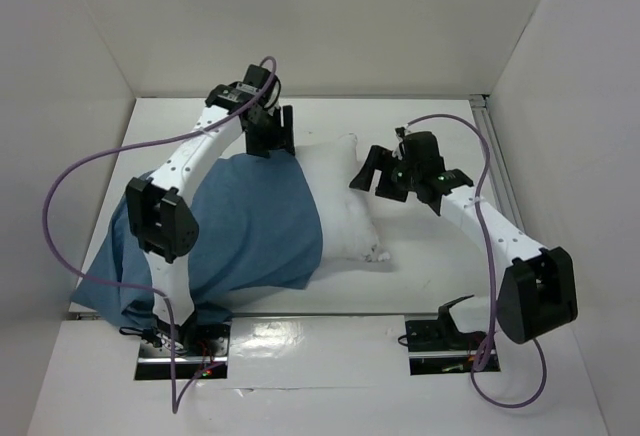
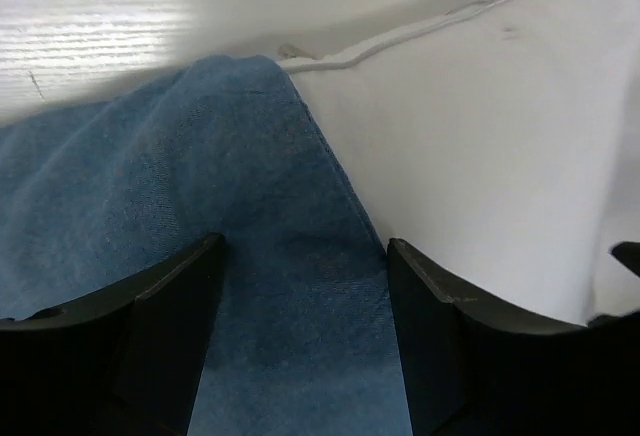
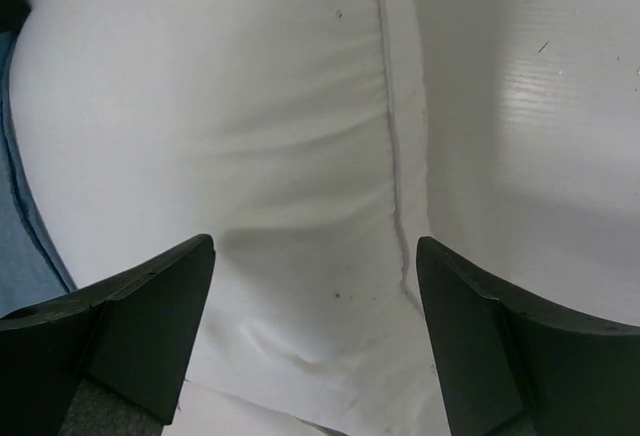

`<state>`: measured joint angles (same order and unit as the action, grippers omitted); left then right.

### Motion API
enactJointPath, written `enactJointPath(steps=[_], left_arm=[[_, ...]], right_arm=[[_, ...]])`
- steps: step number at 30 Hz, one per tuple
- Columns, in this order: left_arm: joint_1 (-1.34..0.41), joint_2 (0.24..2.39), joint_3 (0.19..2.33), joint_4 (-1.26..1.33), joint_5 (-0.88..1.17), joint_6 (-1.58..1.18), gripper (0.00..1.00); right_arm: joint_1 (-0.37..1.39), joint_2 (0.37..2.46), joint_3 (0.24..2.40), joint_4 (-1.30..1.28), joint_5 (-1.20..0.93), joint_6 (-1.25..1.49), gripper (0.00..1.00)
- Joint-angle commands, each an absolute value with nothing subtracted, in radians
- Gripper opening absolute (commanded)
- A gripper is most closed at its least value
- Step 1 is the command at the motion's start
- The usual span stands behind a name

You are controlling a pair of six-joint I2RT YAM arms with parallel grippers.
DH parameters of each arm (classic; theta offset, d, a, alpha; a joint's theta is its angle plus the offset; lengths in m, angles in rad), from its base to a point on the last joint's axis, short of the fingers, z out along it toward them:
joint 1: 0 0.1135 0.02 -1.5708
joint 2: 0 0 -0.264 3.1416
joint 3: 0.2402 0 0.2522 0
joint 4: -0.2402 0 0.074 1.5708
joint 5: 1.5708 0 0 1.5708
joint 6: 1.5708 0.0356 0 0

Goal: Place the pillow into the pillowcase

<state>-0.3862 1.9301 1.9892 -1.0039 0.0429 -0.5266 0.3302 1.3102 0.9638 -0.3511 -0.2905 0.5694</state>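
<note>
The white table [image 1: 430, 281] lies under the left gripper [image 1: 272, 141] and the right gripper [image 1: 368, 174]. A white back wall [image 1: 300, 16] stands behind them. A metal rail [image 1: 497, 151] runs at the right gripper's right. A shiny plate [image 1: 300, 341] lies nearer the bases.

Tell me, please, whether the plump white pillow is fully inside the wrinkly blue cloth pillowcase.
Not fully: the medium-blue cloth pillowcase covers only part of the plump white pillow, whose other end lies bare beyond the hem.
</note>
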Motion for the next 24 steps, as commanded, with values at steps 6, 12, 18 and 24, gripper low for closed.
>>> enactJointPath(steps=[6,12,18,24], left_arm=[[-0.407,2.003,2.011,-1.014,0.018,-0.522,0.31],[-0.367,1.971,2.011,-1.014,0.018,-0.522,0.19],[-0.308,1.939,2.033,-1.023,0.054,-0.512,0.18],[-0.261,1.893,2.043,-1.013,0.109,-0.512,0.17]], right_arm=[[0.321,1.423,1.032,-0.321,-0.374,0.518,0.9],[0.321,1.546,1.129,-0.255,-0.388,0.528,0.92],[0.321,1.643,1.151,-0.114,-0.512,0.569,0.52],[0.333,1.51,1.033,-0.094,-0.428,0.578,0.0]])
